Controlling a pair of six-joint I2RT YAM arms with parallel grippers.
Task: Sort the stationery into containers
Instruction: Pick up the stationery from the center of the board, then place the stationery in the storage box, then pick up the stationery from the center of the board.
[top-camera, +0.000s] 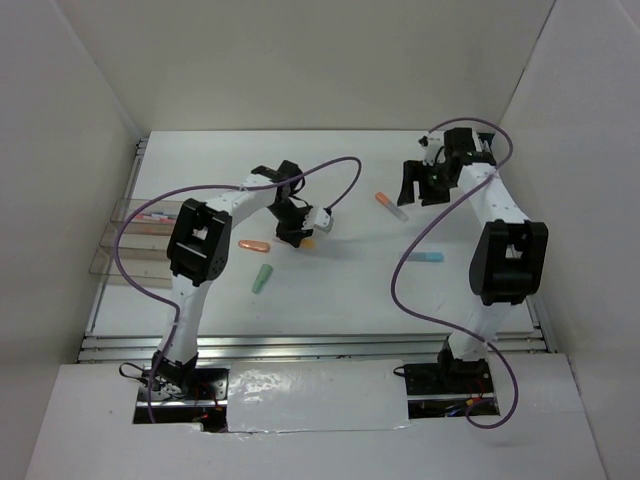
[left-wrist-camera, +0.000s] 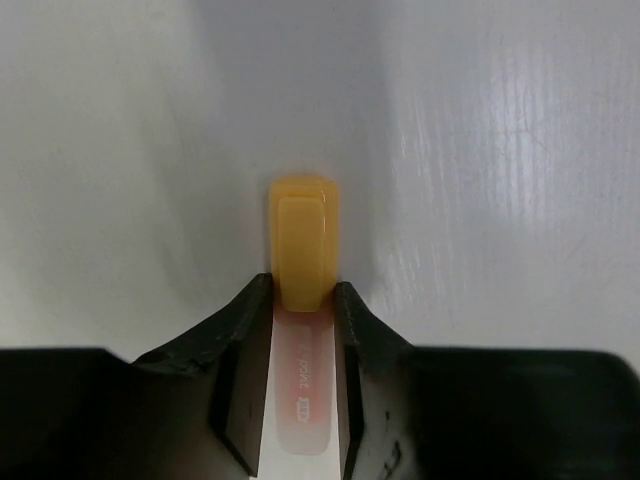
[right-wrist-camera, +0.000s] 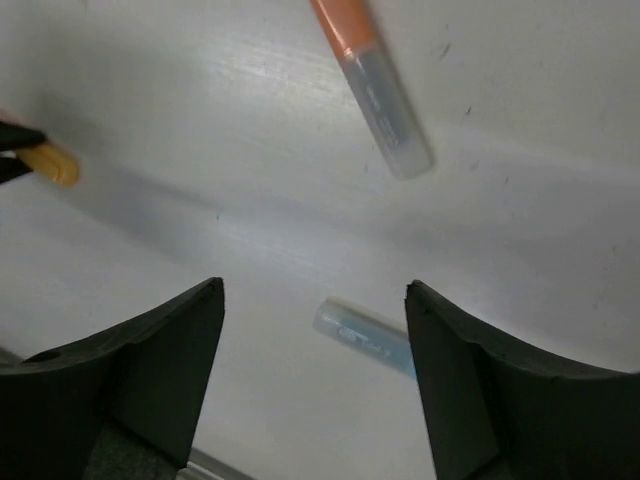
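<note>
My left gripper (top-camera: 296, 228) is shut on a short marker with a yellow cap and pale pink barrel (left-wrist-camera: 303, 240); its jaws (left-wrist-camera: 303, 292) press both sides of the barrel, low over the table. My right gripper (top-camera: 421, 186) is open and empty (right-wrist-camera: 315, 290), held above the table. A blue marker (right-wrist-camera: 362, 335) lies below it between the fingers, also in the top view (top-camera: 425, 257). An orange-and-grey marker (top-camera: 391, 206) lies beside it (right-wrist-camera: 372, 88). An orange pen (top-camera: 255, 245) and a pale green pen (top-camera: 262, 279) lie near the left gripper. The clear containers (top-camera: 128, 238) stand at the left edge.
Pink and pale pens (top-camera: 155, 217) lie in the far compartment. White walls enclose the table on the left, back and right. Purple cables loop over both arms. The left gripper's tips with the yellow cap (right-wrist-camera: 50, 163) show at the right wrist view's left edge.
</note>
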